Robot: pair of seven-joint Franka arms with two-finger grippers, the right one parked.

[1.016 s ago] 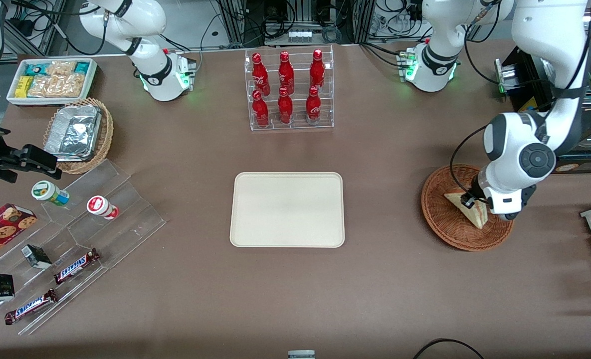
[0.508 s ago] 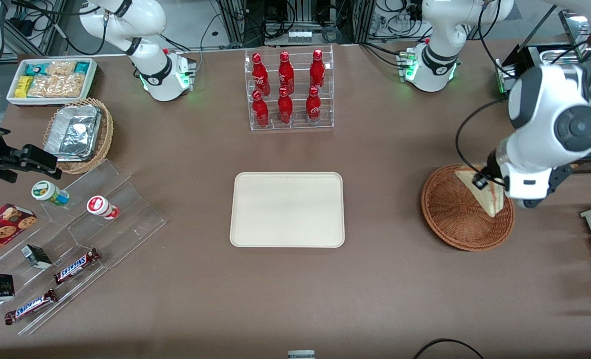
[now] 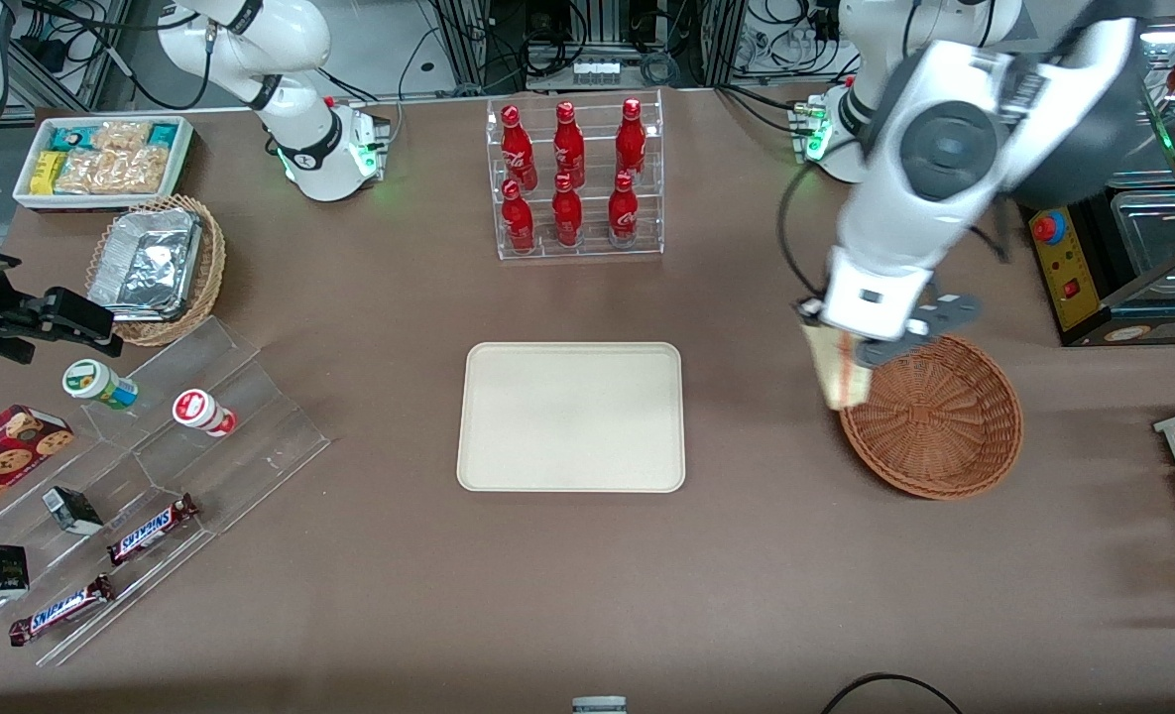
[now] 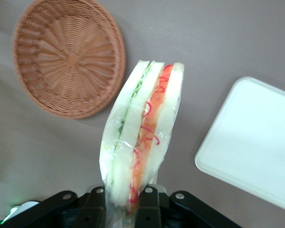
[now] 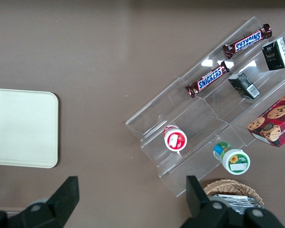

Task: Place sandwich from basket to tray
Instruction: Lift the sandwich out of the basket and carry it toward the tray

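Now the sandwich (image 3: 834, 372) has been lifted clear of the basket (image 3: 934, 421); it is clamped in the gripper (image 3: 850, 347), above the basket's tray-side (image 3: 571, 416) rim, so carrying remains.

Left Franka arm: glossy white shells, dark grey joint caps, black gripper parts

Rounded white links (image 3: 929, 213) with a round dark grey cap (image 3: 936, 147) set into the wrist joint; a thin black cable (image 3: 783, 233) loops beside the forearm; the white base (image 3: 845, 124) wears a black band and glows green at one edge; the gripper (image 3: 838, 340), a white block with dark grey fingers, hangs above the table just beside the basket (image 3: 944, 484), between it and the tray (image 3: 572, 481), its fingers pressed on the sandwich (image 3: 835, 382); in the wrist view the gripper (image 4: 126, 202) shows a matte black finger mount with small silver screw heads (image 4: 175, 195).
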